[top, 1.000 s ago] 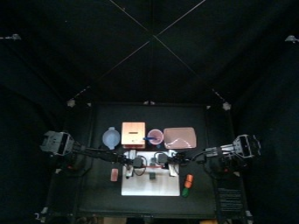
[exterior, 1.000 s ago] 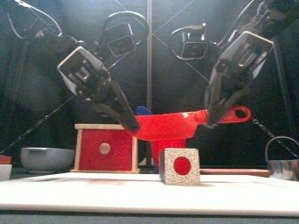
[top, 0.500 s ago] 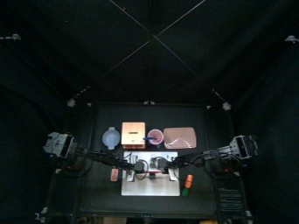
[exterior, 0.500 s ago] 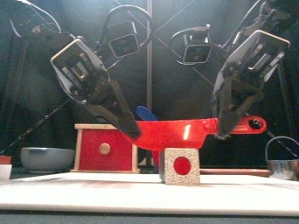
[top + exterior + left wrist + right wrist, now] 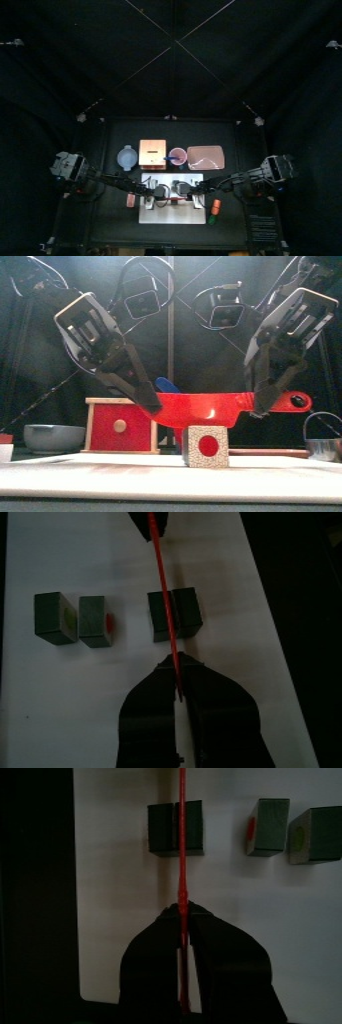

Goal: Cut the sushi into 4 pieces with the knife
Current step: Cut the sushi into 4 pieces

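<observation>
I am holding the red knife (image 5: pixel 207 408) level, left fingers (image 5: pixel 147 712) and right fingers (image 5: pixel 160 958) clamped on its ends, apparently touching one sushi piece (image 5: pixel 205 446) on the white board (image 5: pixel 80 692).

My black table (image 5: pixel 107 226) has the white cutting board (image 5: pixel 174 212) up front. Behind it, in a row, sit a blue-grey bowl (image 5: pixel 126 157), the wooden box (image 5: pixel 152 152) and the pink tray (image 5: pixel 206 156).

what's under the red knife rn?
One dark green sushi block on the white cutting board, straight under the red knife. Blade hides the contact line; touching or not, cannot tell.
</observation>
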